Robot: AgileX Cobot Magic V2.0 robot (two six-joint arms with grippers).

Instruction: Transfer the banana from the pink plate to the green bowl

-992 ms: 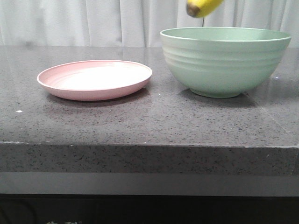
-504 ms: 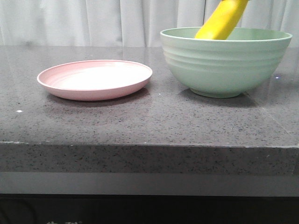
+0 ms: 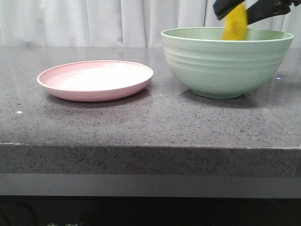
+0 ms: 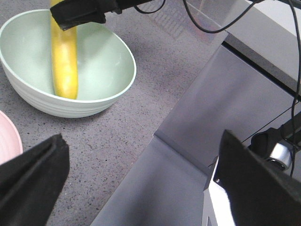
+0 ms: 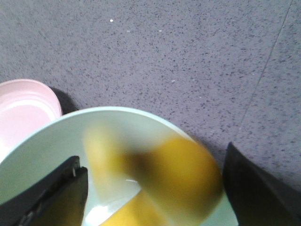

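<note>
The yellow banana [image 3: 235, 23] stands steeply in the green bowl [image 3: 225, 66], its lower end on the bowl's floor in the left wrist view [image 4: 64, 61]. My right gripper [image 3: 233, 14] hovers over the bowl. Its jaws are spread wide on either side of the banana's top, which is blurred in the right wrist view [image 5: 183, 179]. A gap shows between the banana and the fingers [image 5: 61, 193]. The pink plate [image 3: 96, 80] lies empty to the left of the bowl. My left gripper [image 4: 141, 188] is open and empty, above the table's front edge.
The dark speckled stone table [image 3: 150, 122] has a thick front edge. A white curtain [image 3: 94, 21] hangs behind it. Cables [image 4: 282, 61] run by the grey surface beside the table in the left wrist view.
The banana has come down from above the bowl into it and turned steeper. My right gripper's fingers have come into the front view and now stand apart around the banana.
</note>
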